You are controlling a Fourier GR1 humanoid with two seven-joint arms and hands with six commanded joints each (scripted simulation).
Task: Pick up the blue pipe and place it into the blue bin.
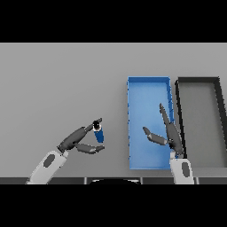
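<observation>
A short blue pipe (99,132) with a dark open end stands between the open fingers and thumb of my left hand (80,141), left of the blue bin (149,87). The bin is a long shallow tray at centre right, and nothing lies in it. My right hand (170,133) hovers over the bin's right half, fingers straight and thumb spread, holding nothing.
A dark grey bin (198,81) sits directly right of the blue bin, their long walls nearly touching. Grey tabletop (57,84) stretches to the left and back.
</observation>
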